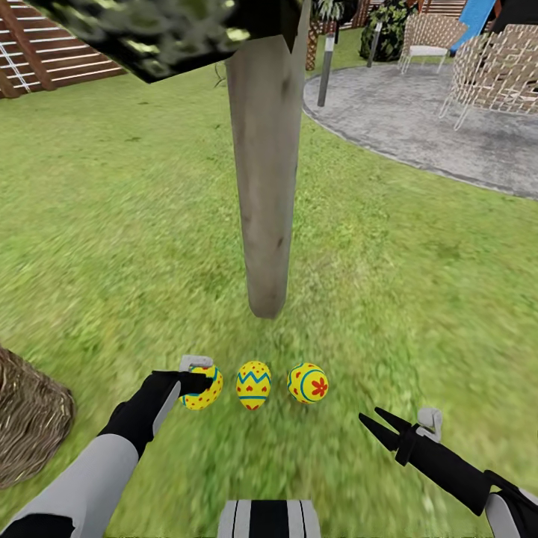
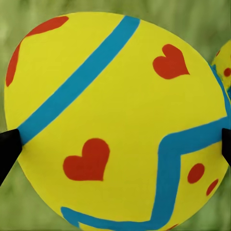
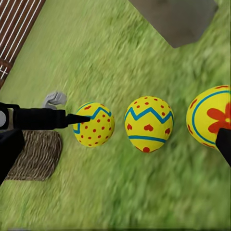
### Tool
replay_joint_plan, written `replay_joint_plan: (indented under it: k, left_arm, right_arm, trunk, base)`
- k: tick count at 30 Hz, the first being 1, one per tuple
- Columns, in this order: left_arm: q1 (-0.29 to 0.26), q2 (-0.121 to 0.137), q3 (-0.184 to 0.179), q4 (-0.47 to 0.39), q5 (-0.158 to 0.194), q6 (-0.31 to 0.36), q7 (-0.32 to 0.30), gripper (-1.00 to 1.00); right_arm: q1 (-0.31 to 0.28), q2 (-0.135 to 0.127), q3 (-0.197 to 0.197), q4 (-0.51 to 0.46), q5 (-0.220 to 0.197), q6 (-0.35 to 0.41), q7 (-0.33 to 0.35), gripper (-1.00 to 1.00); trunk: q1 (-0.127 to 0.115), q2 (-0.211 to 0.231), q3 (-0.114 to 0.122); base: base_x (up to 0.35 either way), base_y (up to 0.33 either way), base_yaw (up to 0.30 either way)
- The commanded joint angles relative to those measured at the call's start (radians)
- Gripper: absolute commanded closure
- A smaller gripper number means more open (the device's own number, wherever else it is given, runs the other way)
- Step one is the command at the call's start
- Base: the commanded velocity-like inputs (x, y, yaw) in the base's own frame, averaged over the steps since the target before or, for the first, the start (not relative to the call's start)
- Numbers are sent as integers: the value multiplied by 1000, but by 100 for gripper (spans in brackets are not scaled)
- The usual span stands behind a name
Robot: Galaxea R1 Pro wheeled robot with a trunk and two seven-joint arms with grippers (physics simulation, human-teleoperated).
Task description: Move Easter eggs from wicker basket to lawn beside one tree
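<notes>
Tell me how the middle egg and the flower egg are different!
The middle egg has a blue zigzag band and small red hearts; the flower egg has one big red flower inside a blue ring. The middle egg looks taller, the flower egg rounder. Both are yellow and lie on the lawn by the tree.

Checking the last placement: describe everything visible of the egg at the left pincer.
The egg is bright yellow with blue bands, a blue zigzag and red hearts and dots, glossy and smooth. It sits low on the lawn, leftmost of three near the tree trunk. The left pincer has a black fingertip at each side of it.
</notes>
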Motion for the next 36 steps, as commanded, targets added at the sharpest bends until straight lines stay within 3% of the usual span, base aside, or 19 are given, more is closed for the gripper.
replay_joint_plan:
  k: [1, 26, 31, 36]
  left_arm:
    - [0, 1, -4, -1, 4, 5, 0, 100]
    - [1, 1, -4, -1, 4, 3, 1, 100]
    - [1, 1, -4, -1, 4, 3, 1, 100]
    - [1, 1, -4, -1, 4, 3, 2, 100]
  right_arm:
    - [0, 0, -1, 0, -6, 8, 1, -100]
    - [0, 0, 0, 0, -6, 8, 0, -100]
    - [0, 0, 0, 0, -6, 8, 0, -100]
    - [0, 0, 1, 0, -6, 8, 0, -100]
  trunk:
    - [0, 0, -1]
    - [11, -6, -94]
    - [11, -6, -94]
    - [13, -7, -113]
  base:
    - [0, 0, 0]
    - [0, 0, 0]
    - [0, 0, 0]
    - [0, 0, 0]
